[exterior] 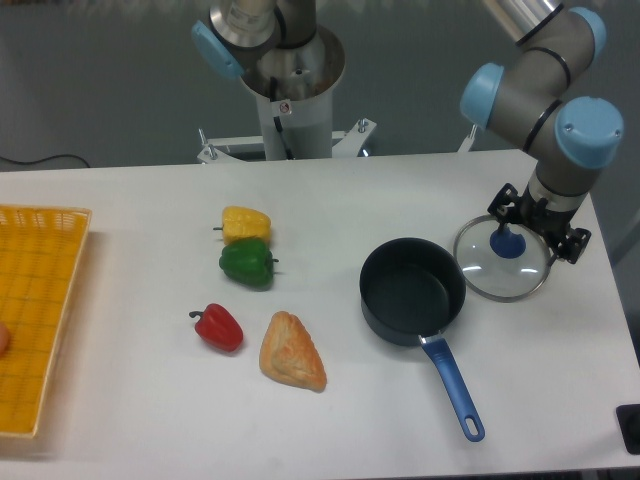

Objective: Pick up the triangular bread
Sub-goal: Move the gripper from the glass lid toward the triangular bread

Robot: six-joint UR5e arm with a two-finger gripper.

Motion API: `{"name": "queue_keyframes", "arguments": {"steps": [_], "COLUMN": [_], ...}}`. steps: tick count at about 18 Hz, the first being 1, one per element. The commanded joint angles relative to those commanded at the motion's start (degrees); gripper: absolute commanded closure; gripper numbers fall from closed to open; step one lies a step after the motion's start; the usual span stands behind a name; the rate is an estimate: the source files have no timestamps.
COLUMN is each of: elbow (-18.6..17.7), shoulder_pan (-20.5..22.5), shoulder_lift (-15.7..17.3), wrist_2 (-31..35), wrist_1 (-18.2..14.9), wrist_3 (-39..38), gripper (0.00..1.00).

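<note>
Leftmost, a yellow basket [40, 300] lies on the desk [130, 420], then the red pepper [218, 327] just beside the triangular bread [292, 351], the dark pot [412, 290], and far right the jaws [512, 240] open above the glass lid's [503, 270] blue knob.

We see the triangular bread [292, 351], golden-brown and flaky, lying flat on the worktop [130, 420], its rounded tip pointing away from us.

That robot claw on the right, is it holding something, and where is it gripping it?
It is empty, not gripping the round glass pot lid by its blue knob; the gripper is directly over it, but its fingers are hidden.
</note>
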Motion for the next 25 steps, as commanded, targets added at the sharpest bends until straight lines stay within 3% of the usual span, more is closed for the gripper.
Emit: {"name": "queue_keyframes", "arguments": {"steps": [6, 11, 18, 25], "elbow": [0.4, -1.1, -3.2, -2.0], "shoulder_pan": [-1.9, -3.0, -7.0, -11.8], "shoulder_lift": [0.9, 4.4, 5.6, 6.1], "wrist_2": [0.1, 0.1, -0.8, -1.5], "wrist_1": [0.0, 0.6, 0.8, 0.6], "wrist_3": [-0.8, -3.9, -18.9, -37.5], "gripper": [0.0, 0.0, 0.0, 0.0]}}
